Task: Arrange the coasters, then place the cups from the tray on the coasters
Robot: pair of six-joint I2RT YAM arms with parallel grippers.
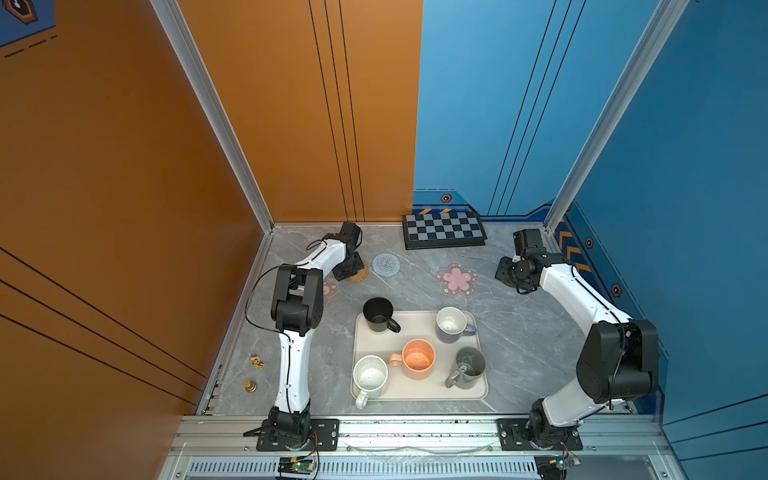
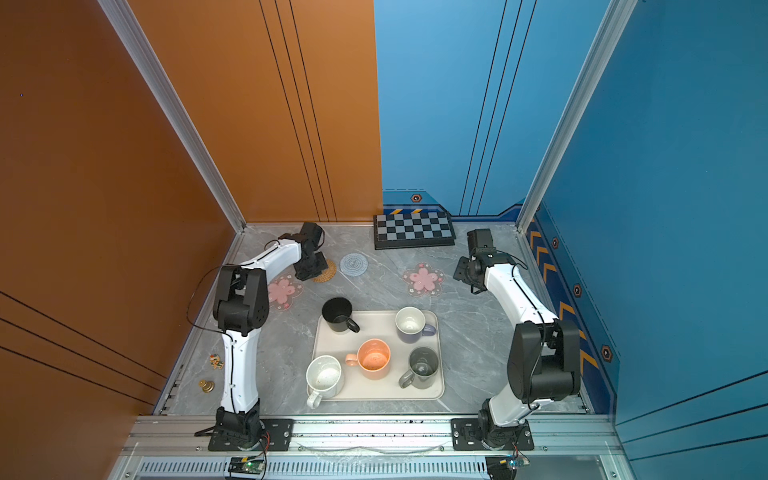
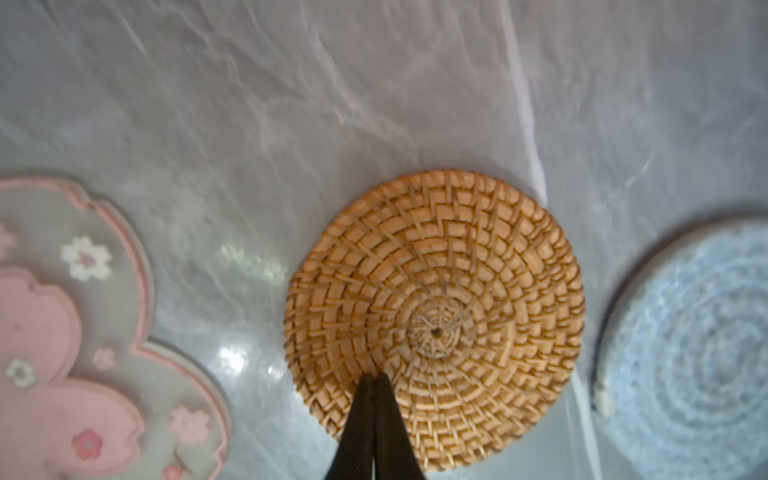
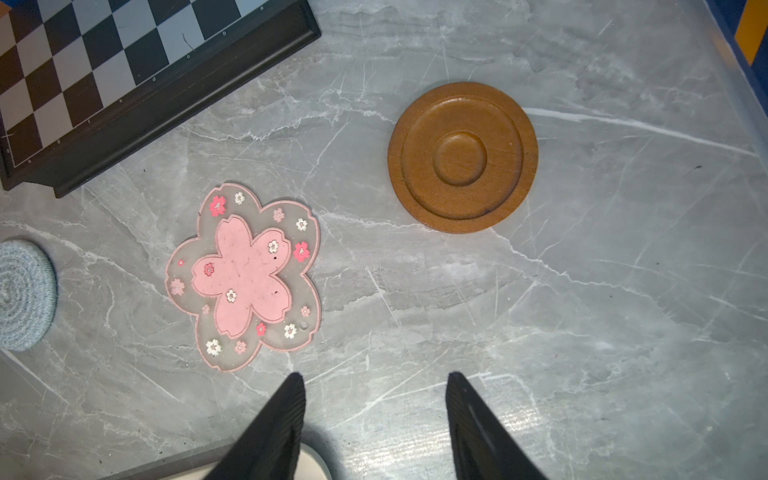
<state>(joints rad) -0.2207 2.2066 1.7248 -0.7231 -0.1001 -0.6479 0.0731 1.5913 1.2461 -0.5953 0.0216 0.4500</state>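
Observation:
My left gripper [image 3: 374, 376] is shut, its tips pressed together over the near edge of the round straw coaster [image 3: 457, 291], with nothing between them. Beside that coaster lie a pink flower coaster [image 3: 62, 353] and the grey-blue knitted coaster [image 1: 386, 264]. My right gripper [image 4: 374, 376] hangs open over bare table, with the second pink flower coaster [image 4: 245, 274] and the brown wooden coaster [image 4: 462, 157] beyond its tips. On the cream tray [image 1: 415, 392] stand the black [image 1: 379, 314], lavender [image 1: 452, 325], peach [image 1: 417, 359], grey [image 1: 469, 365] and speckled white [image 1: 370, 376] cups.
A checkered board [image 1: 444, 230] lies against the back wall. Two small trinkets [image 1: 257, 361] sit near the table's left edge. The left arm's elbow [image 1: 297, 303] hangs over the left pink coaster. Walls close in the table on the left, back and right.

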